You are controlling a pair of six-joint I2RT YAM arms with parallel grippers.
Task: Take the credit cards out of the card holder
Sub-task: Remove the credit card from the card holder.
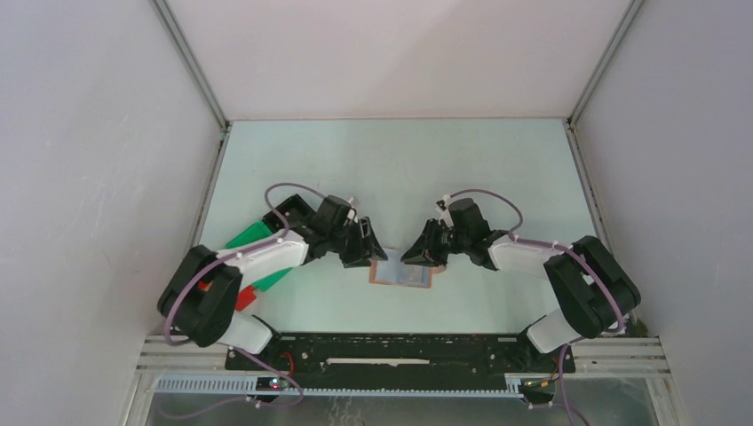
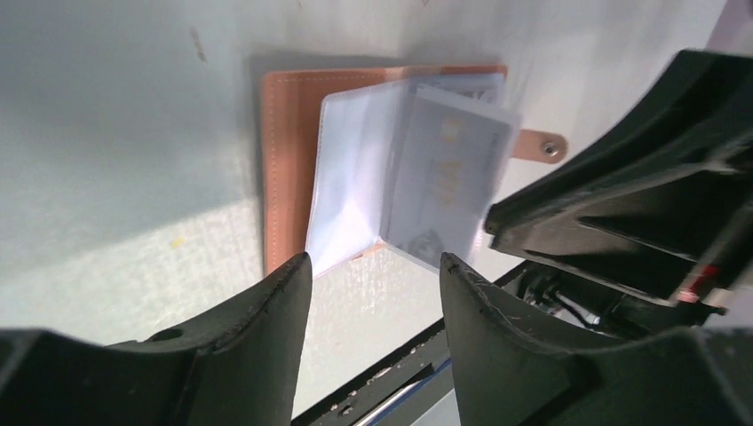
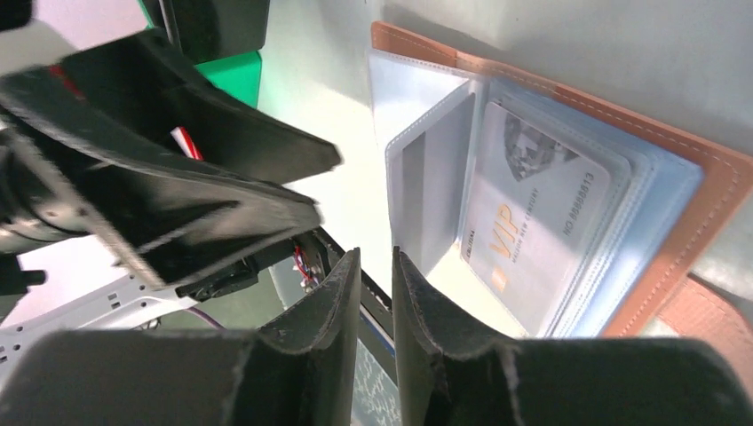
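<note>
The tan card holder lies open on the table between my two grippers, its clear plastic sleeves fanned up. In the left wrist view its leather cover shows at the left and its closing tab at the right. A pale blue-grey credit card sits in a sleeve; the right wrist view shows this card with orange lettering inside the holder. My left gripper hovers open just short of the sleeves, empty. My right gripper has a narrow gap between its fingers, with nothing in it, beside a raised sleeve.
A green bin and a red bin sit under the left arm at the table's left side; the green bin also shows in the right wrist view. The black base rail runs along the near edge.
</note>
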